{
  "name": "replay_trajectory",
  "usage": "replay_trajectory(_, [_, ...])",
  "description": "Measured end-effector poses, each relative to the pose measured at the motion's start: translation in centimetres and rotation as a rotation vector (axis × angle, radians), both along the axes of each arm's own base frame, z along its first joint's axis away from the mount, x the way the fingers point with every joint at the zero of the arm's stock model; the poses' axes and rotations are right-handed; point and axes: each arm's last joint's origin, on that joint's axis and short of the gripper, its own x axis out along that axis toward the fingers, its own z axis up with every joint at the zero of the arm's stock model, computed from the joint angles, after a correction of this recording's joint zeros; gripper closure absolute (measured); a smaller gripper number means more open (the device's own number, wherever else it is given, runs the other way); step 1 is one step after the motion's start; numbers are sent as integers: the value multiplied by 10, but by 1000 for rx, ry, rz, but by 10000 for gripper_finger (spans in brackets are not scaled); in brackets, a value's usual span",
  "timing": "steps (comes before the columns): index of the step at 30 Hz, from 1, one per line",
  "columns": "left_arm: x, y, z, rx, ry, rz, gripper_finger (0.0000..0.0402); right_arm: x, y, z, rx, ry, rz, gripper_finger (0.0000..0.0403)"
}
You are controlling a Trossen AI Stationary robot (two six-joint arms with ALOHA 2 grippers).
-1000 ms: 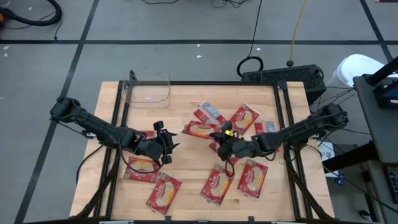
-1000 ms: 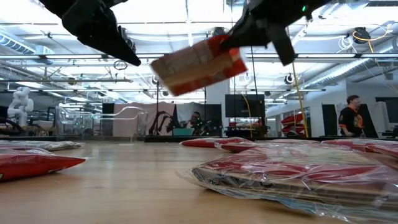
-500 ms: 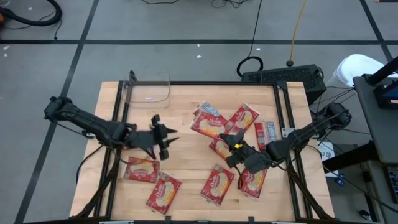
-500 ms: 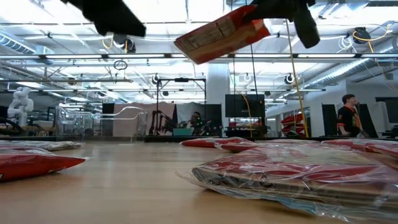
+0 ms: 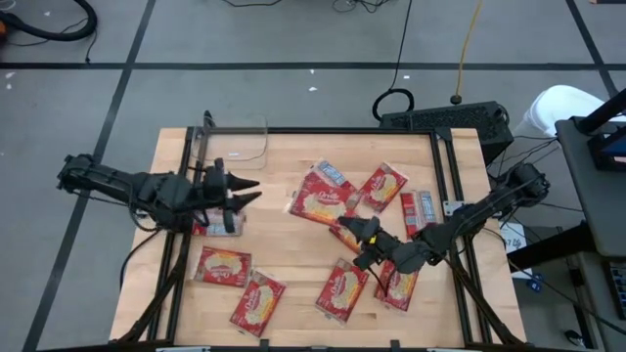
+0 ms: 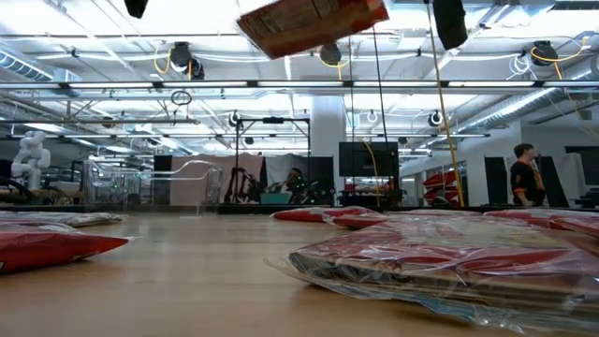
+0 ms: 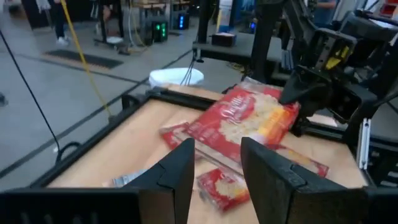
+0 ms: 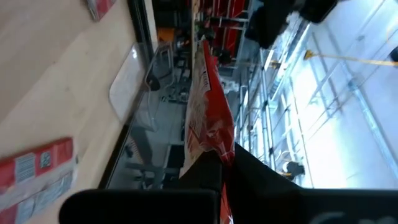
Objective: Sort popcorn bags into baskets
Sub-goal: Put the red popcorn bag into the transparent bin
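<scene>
You are holding one popcorn bag [image 5: 319,198] pinched by its edge in the right tool [image 5: 364,227], lifted clear above the bench [image 5: 284,256] so it can travel; the left tool [image 5: 238,191], fingers parted and empty, is waiting near the clear bin [image 5: 233,143] at the far left; other bags are lying scattered.

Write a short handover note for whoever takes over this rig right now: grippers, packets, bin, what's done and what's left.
Right gripper: shut on a popcorn bag, held in the air above mid-table.
Left gripper: part open, empty, near the table's left side, pointing toward that bag.
Clear basket: far left corner, no bag visible inside.
Other bags: scattered flat across the table.
Done: one bag lifted. Left: every bag, it seems.
</scene>
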Motion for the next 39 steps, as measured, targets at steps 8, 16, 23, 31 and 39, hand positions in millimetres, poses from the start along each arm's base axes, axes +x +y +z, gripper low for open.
replay_trajectory(8, [-4, 2, -2, -174, -23, 60, 266, 10, 6, -4, -89, -10, 25, 403])
replay_trajectory(16, [-4, 2, -2, -53, 9, 44, 266, 12, 8, 9, -160, -83, 94, 403])
replay_trajectory(23, [-3, 2, 1, -353, -94, 86, 266, 16, 2, 14, -266, -79, 146, 403])
replay_trajectory(31, [0, 7, 0, -570, -111, 38, 266, 24, -10, 15, -409, -44, 208, 403])
replay_trajectory(39, [4, 12, 1, -745, -99, -75, 266, 27, -16, 19, -481, -70, 258, 403])
